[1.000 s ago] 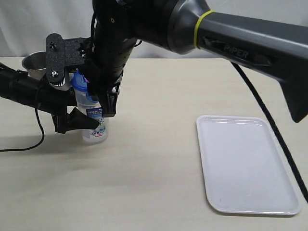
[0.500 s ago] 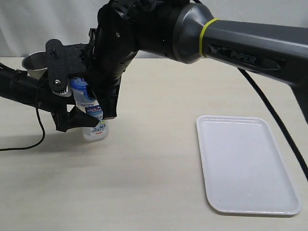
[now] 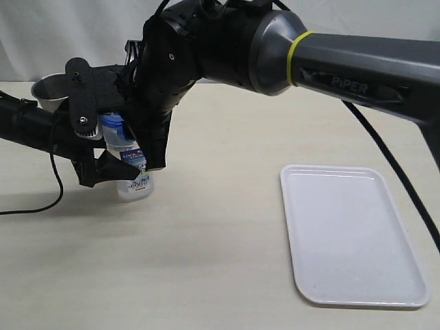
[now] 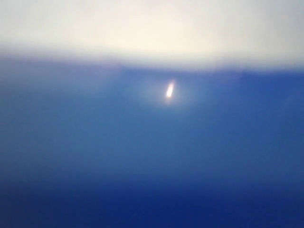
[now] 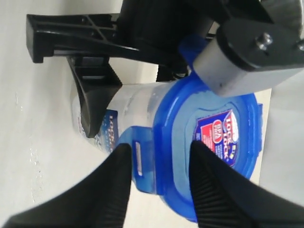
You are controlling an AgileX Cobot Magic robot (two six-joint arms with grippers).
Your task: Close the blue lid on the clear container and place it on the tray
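Snapping the small bright blue translucent plastic lid (image 5: 180, 137) down onto the tall clear plastic container (image 5: 127, 102) is looking like the step in hand. The lid is already sitting on the container's mouth, and the container is standing on the table (image 3: 227, 275) at the left, well apart from the flat white rectangular plastic tray (image 3: 350, 234). The left end effector (image 3: 124, 172) is gripping the container at its labelled lower part, steadying it. The right end effector (image 5: 160, 149) is hovering at the lid with its jaws standing apart, straddling one snap tab (image 5: 141, 161). The next move is probably calling for a press on that tab until it locks, then on the others, before any carrying to the tray. Nothing is showing inside the container, and the tray is holding nothing. The grey steel cup (image 3: 47, 93) behind is showing too little of its inside to tell
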